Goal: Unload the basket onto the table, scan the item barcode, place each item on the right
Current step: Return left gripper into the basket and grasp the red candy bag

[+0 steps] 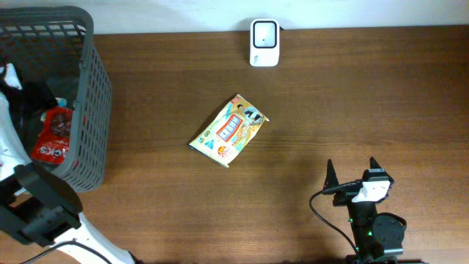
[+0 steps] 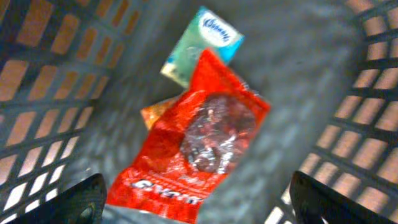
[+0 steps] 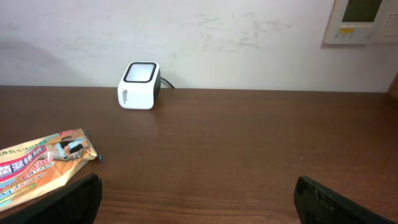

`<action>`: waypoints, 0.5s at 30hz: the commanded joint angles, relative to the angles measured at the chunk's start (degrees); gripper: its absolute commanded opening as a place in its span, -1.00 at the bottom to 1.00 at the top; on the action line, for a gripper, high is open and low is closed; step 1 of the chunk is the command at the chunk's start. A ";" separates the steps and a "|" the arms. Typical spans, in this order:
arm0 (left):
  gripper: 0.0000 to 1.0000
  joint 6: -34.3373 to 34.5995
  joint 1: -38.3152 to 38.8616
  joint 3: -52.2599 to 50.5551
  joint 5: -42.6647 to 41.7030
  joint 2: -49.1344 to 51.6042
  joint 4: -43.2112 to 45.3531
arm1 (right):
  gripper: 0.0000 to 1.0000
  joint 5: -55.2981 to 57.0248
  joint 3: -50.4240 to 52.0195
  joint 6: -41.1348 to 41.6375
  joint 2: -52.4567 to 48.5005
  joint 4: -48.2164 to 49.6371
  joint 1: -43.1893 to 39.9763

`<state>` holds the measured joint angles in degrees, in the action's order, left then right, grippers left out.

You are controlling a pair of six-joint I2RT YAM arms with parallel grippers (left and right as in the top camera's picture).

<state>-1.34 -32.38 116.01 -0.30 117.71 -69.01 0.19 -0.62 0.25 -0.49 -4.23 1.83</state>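
In the left wrist view a red snack packet (image 2: 199,140) lies on the floor of the grey basket (image 2: 56,93), on top of a teal tissue pack (image 2: 202,43) and an orange item (image 2: 152,115). My left gripper (image 2: 199,208) hangs open well above the red packet, with nothing between its fingers. A yellow snack packet (image 1: 229,130) lies flat at the table's centre. The white barcode scanner (image 1: 264,42) stands at the far edge. My right gripper (image 1: 352,172) rests open near the front right, well apart from the yellow packet (image 3: 43,162) and the scanner (image 3: 139,85).
The grey mesh basket (image 1: 91,110) stands at the table's left end with the red packet (image 1: 53,136) showing inside, and my left arm reaches down into it. A wall runs behind the scanner, with a white panel (image 3: 364,18) on it.
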 commanded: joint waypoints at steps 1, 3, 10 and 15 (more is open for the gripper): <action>0.85 1.77 0.42 -3.89 7.17 -0.26 1.40 | 0.97 0.50 0.31 0.57 0.17 -0.42 0.37; 0.84 1.77 0.39 -6.40 7.43 -0.26 2.78 | 0.97 0.50 0.31 0.57 0.17 -0.42 0.37; 0.82 1.75 0.48 -16.04 7.41 -0.24 9.38 | 0.97 0.50 0.31 0.57 0.17 -0.39 0.37; 0.77 1.73 0.46 -19.58 7.67 -0.24 12.66 | 0.97 0.50 0.31 0.57 0.17 -0.39 0.37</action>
<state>-0.16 -31.99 97.97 6.50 117.71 -57.67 0.19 -0.62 0.23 -0.49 -4.23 1.83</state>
